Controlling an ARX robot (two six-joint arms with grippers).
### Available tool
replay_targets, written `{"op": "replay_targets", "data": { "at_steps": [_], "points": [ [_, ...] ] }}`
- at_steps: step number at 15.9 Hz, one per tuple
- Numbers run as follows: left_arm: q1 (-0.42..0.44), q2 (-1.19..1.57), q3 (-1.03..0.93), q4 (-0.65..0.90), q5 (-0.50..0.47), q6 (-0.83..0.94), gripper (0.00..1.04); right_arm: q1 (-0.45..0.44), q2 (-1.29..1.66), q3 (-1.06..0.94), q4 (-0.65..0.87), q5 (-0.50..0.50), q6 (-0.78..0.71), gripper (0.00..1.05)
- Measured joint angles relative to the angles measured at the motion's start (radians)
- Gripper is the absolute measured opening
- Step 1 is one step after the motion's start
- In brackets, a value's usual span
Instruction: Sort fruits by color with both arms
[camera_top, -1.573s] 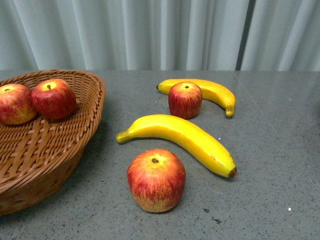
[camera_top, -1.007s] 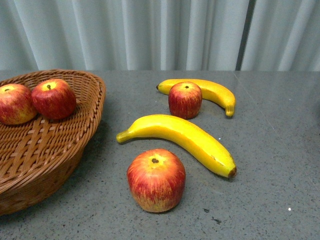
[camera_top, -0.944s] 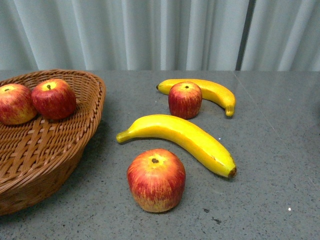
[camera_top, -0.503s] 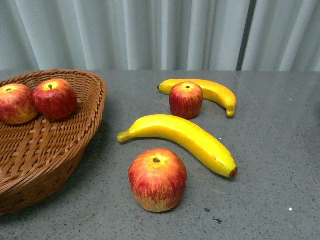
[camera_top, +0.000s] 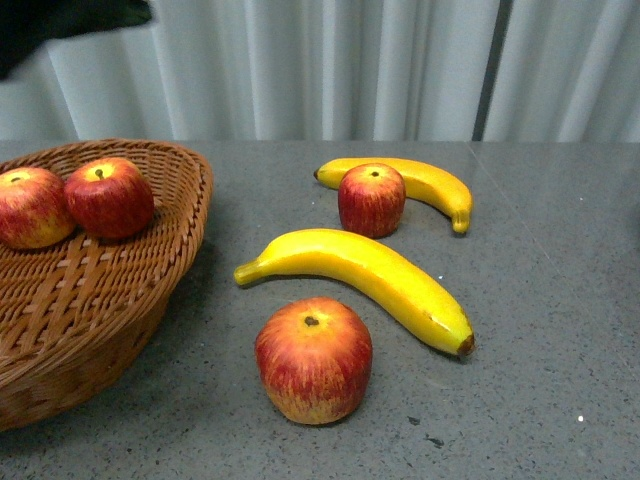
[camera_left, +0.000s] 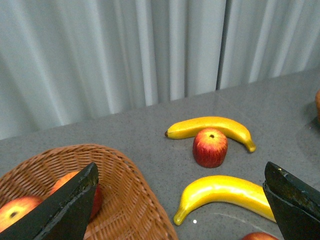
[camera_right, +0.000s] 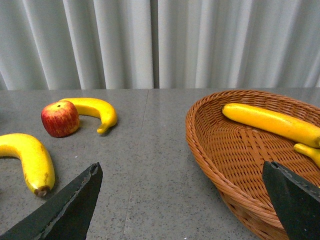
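Observation:
Two red apples (camera_top: 108, 197) lie in a wicker basket (camera_top: 120, 290) at the left. On the grey table a near apple (camera_top: 313, 360) sits in front of a long banana (camera_top: 370, 275). A far apple (camera_top: 371, 200) sits in front of a second banana (camera_top: 430, 182). A dark part of my left arm (camera_top: 60, 20) shows at the top left. My left gripper (camera_left: 180, 167) is open and empty, high above the basket's rim (camera_left: 130, 200) and the near banana (camera_left: 225, 192). My right gripper (camera_right: 181, 165) is open and empty above the table, beside a second basket (camera_right: 210, 145) holding bananas (camera_right: 272, 122).
A pale pleated curtain (camera_top: 330, 70) hangs behind the table's far edge. Bare grey table (camera_top: 560, 300) lies to the right of the fruits. In the right wrist view, table (camera_right: 145, 165) lies between the loose fruits and the second basket.
A dark part of my left arm has come into the top left of the front view. The fruits have not moved.

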Motion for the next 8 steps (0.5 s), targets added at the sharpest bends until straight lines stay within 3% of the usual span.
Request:
{"op": "replay_targets", "data": {
  "at_steps": [4, 8],
  "points": [
    [-0.067, 0.29, 0.148, 0.0, -0.03, 0.061, 0.98, 0.0, 0.0, 0.0, 0.0, 0.0, 0.0, 0.98],
    [-0.156, 0.433, 0.212, -0.157, 0.061, 0.107, 0.98, 0.0, 0.0, 0.0, 0.0, 0.0, 0.0, 0.98]
  ]
}}
